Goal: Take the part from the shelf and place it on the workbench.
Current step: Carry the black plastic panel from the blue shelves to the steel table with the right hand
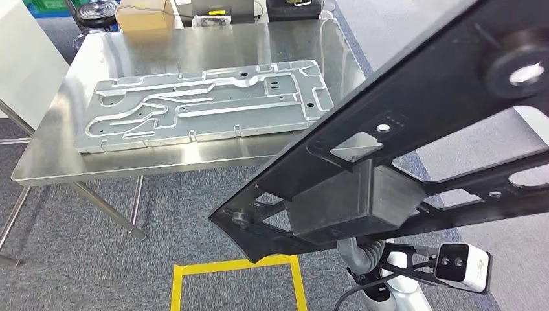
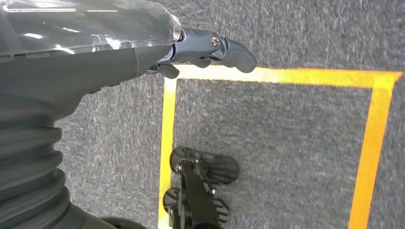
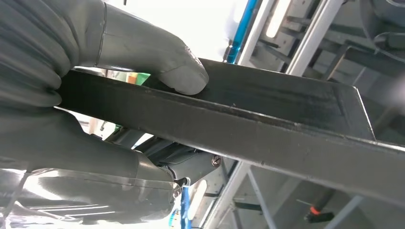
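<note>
- On the left, the workbench [image 1: 58, 162] stands ahead of us with a silver machined plate [image 1: 201, 107] lying flat on it, its long side running left to right across the top; a bare strip of steel shows along the near edge.
- Our left hand [image 2: 210, 50] hangs over grey carpet [image 2: 286, 143] and a yellow tape square [image 2: 168, 124]. Its fingers are open with nothing in them, and it is well apart from the part, so we judge it has no share in the carry.
- In the middle, the black part [image 1: 414, 110] crosses the head view on a slant, its long axis running from close to us at the upper right down and away to the left (a grey block [image 1: 362, 207] sits on it partway along).
- On the right, our right hand [image 3: 71, 114] has the part clamped: the thumb [image 3: 176, 67] presses on one face, the rest of the hand wraps the other, and the edge runs straight out from the grip, so most of the length hangs beyond the fingers.
- We judge the part is lifted and in transit, not yet over the bench. The bench lies ahead and to the left of the held end, so the right arm must swing the long axis round to lie along the tabletop and clear the plate.
- With one hand holding such a long piece near its end, it may tip or twist in the grip.
</note>
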